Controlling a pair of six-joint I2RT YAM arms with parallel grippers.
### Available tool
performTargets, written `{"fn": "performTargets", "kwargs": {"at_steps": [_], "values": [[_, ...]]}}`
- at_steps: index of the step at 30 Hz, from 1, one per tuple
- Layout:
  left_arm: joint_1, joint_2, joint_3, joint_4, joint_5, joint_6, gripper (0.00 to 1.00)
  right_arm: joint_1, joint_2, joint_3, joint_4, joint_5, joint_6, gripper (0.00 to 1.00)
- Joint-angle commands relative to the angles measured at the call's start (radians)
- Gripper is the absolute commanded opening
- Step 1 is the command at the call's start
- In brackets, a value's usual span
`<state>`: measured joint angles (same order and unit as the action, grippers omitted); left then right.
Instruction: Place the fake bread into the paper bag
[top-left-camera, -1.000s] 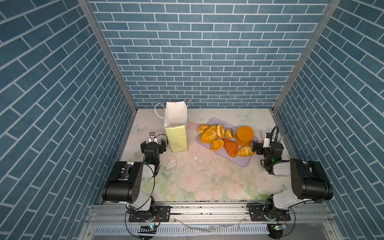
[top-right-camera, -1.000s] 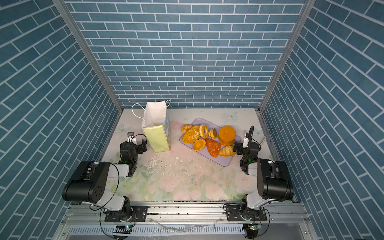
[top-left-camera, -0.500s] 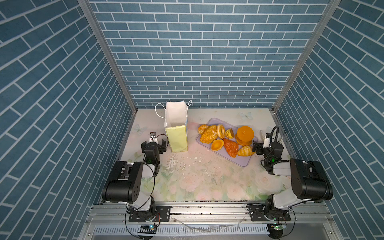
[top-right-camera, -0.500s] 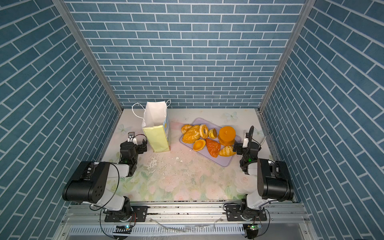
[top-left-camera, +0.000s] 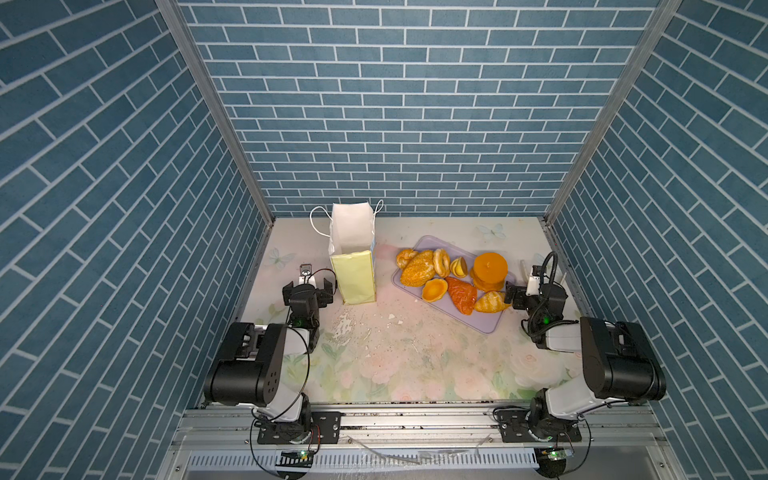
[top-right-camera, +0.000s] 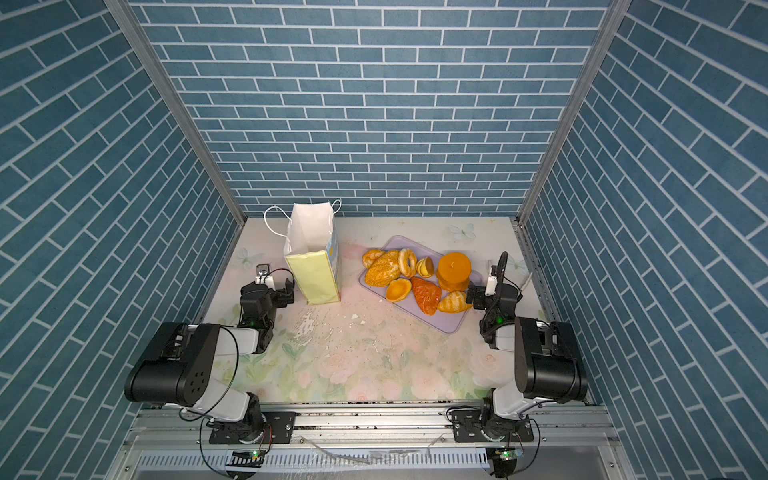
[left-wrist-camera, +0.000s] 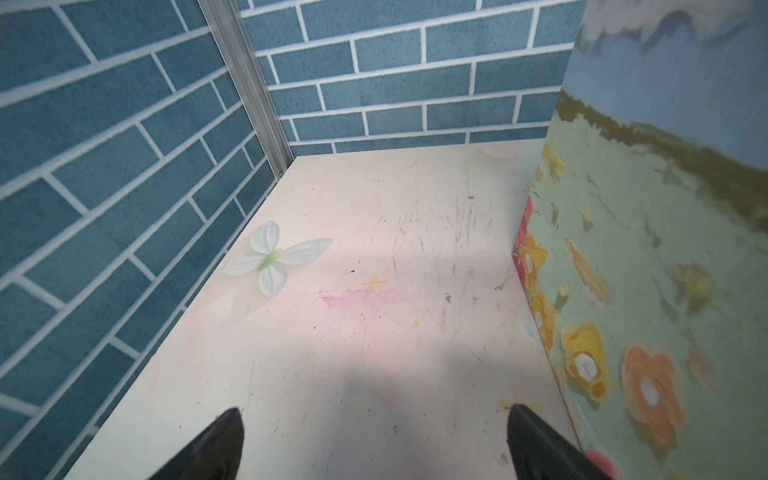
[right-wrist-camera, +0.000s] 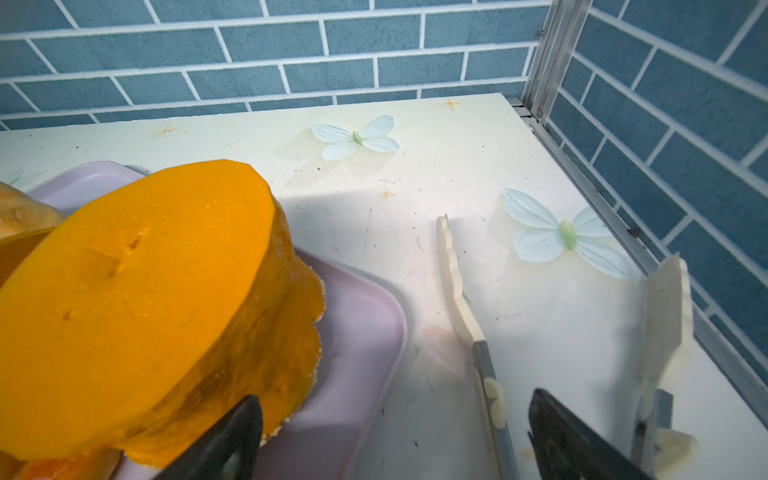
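The fake bread lies in a heap on a lavender tray (top-left-camera: 484, 322) (top-right-camera: 449, 324) right of centre in both top views: a seeded loaf (top-left-camera: 417, 268), a croissant (top-left-camera: 462, 294) and a pancake stack (top-left-camera: 490, 270) (right-wrist-camera: 137, 299) among several pieces. The paper bag (top-left-camera: 353, 278) (top-right-camera: 313, 278) (left-wrist-camera: 648, 249) stands upright with its mouth open, left of the tray. My left gripper (top-left-camera: 308, 286) (left-wrist-camera: 376, 415) is open and empty, low over the table just left of the bag. My right gripper (top-left-camera: 536, 291) (right-wrist-camera: 397, 399) is open and empty at the tray's right end, beside the pancake stack.
Two cream wavy-edged tong blades (right-wrist-camera: 455, 291) (top-left-camera: 524, 270) reach over the table between the tray and the right wall, beside my right gripper. White crumbs (top-left-camera: 345, 328) are scattered in front of the bag. Blue brick walls close in the table on three sides.
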<state>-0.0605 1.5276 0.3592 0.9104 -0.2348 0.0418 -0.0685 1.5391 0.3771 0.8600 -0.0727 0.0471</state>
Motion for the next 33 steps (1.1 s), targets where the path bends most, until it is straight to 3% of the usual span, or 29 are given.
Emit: {"fn": "performTargets", "kwargs": {"at_steps": [1,5,10,15,21,26,33], "values": [[-0.005,0.0,0.002,0.007,-0.001,0.004,1.0,0.002,-0.005,0.004,0.03,0.041,0.018,0.99],[0.009,-0.099,-0.032,-0.017,0.036,-0.003,1.0,0.001,-0.082,-0.032,0.032,0.105,0.032,0.99],[0.046,-0.325,0.045,-0.336,0.008,-0.067,0.99,0.001,-0.255,-0.064,-0.052,0.151,0.048,0.99],[0.06,-0.523,0.154,-0.672,0.037,-0.08,1.0,0.001,-0.462,0.034,-0.362,0.103,0.051,0.99],[0.07,-0.673,0.291,-0.981,0.079,-0.145,0.99,0.003,-0.584,0.221,-0.758,0.025,0.069,0.97],[0.071,-0.67,0.494,-1.193,0.222,-0.181,1.0,0.012,-0.565,0.382,-1.017,-0.052,0.087,0.92],[0.07,-0.503,0.814,-1.412,0.404,-0.2,0.97,0.068,-0.471,0.567,-1.231,-0.082,0.122,0.85]]}}
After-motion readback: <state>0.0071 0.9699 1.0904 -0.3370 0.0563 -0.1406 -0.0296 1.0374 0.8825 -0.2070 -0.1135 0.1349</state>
